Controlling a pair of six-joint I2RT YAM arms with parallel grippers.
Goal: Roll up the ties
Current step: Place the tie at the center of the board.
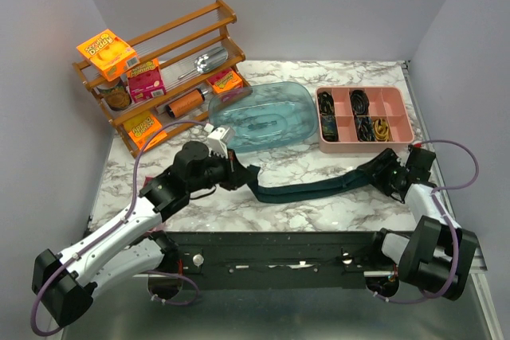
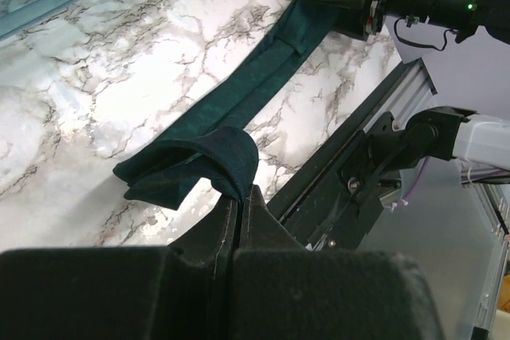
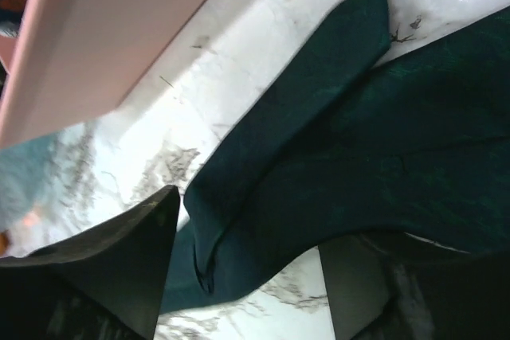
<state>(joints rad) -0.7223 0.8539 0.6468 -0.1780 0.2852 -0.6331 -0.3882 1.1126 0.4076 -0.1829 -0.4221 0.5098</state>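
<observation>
orange box point(image 1: 106, 50): big lettering on it, too blurry to read
pink box point(image 1: 145, 80): some print, can't make it out either
small orange boxes point(image 1: 143, 127): same story, just smudges
readable text overall: none tbh

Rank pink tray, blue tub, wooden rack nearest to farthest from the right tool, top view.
1. Pink tray, just behind the right tool.
2. Blue tub, mid-table, to its left.
3. Wooden rack, far-left back corner.
</observation>
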